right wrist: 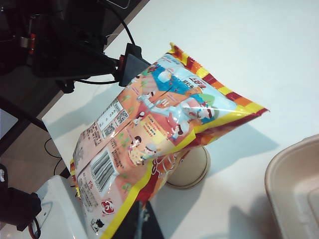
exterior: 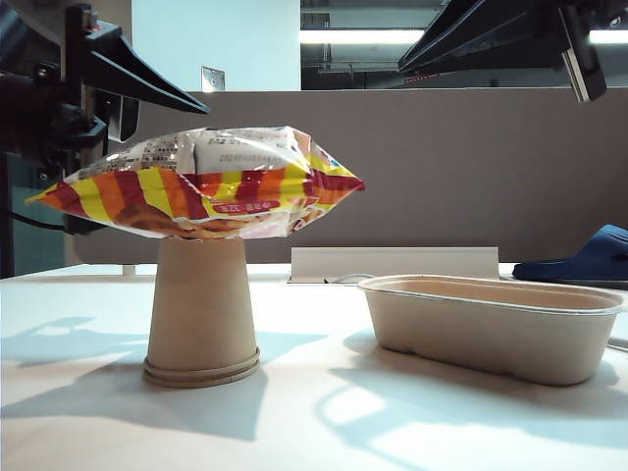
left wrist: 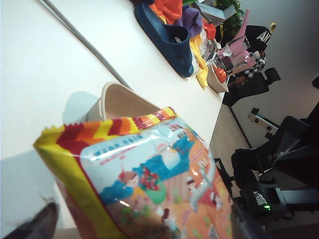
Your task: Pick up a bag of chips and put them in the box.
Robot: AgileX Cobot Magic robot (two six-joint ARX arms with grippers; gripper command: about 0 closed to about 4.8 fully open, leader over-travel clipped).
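You get bright overhead light: the tabletop (exterior: 88, 412) washes out near white, sharp arm shadows cross it, glare streaks the bag of chips (left wrist: 164, 184), and both wrist views blur at their near edges

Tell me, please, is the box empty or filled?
Empty, as far as visible: the box shows a bare inside, and the bag of chips lies on the cup.

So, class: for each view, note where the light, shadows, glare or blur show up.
Exterior view: hard shadows cross the table. Left wrist view: glare on the bag of chips, background soft. Right wrist view: the bag's shadow falls toward the box.
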